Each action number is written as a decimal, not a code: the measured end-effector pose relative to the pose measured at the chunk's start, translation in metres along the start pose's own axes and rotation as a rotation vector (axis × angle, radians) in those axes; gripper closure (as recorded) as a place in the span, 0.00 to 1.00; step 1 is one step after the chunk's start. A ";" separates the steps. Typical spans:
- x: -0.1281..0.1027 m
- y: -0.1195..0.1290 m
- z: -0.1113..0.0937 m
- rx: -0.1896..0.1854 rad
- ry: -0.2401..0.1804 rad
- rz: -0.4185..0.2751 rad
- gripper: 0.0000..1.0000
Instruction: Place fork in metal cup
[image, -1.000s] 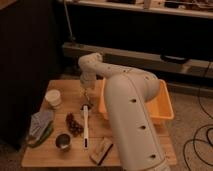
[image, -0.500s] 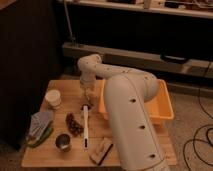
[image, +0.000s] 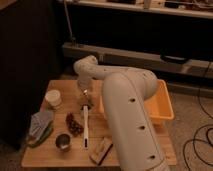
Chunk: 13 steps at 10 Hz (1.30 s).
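Observation:
The metal cup (image: 63, 141) is small, dark and shiny. It stands upright near the front left of the wooden table (image: 125, 150). My gripper (image: 85, 96) points down over the middle of the table, just above the far end of a long white stick-like utensil (image: 85, 126). It is well behind and to the right of the metal cup. A small pale shape (image: 84, 103) lies right under the gripper. I cannot tell whether it is the fork.
A white paper cup (image: 53, 98) stands at the left. A grey cloth with a long green strip (image: 40, 125) lies at the left edge. A dark bunch (image: 74, 124) lies next to the white utensil. A sponge-like block (image: 101, 150) lies at the front. An orange bin (image: 162, 102) is on the right.
The arm has barely moved. The gripper stays over the far end of the white utensil. Nothing on the table has shifted.

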<state>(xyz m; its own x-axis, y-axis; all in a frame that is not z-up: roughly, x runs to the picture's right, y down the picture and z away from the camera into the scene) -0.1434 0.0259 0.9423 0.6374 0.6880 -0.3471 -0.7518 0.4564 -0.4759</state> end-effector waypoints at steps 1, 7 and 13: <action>0.000 0.001 0.001 0.007 -0.004 0.002 0.35; 0.005 -0.003 0.004 0.031 -0.054 0.011 0.35; 0.006 -0.016 0.008 -0.017 -0.046 0.012 0.35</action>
<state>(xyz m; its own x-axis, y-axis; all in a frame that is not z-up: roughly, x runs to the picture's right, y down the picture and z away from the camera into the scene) -0.1292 0.0270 0.9539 0.6193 0.7187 -0.3160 -0.7564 0.4383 -0.4856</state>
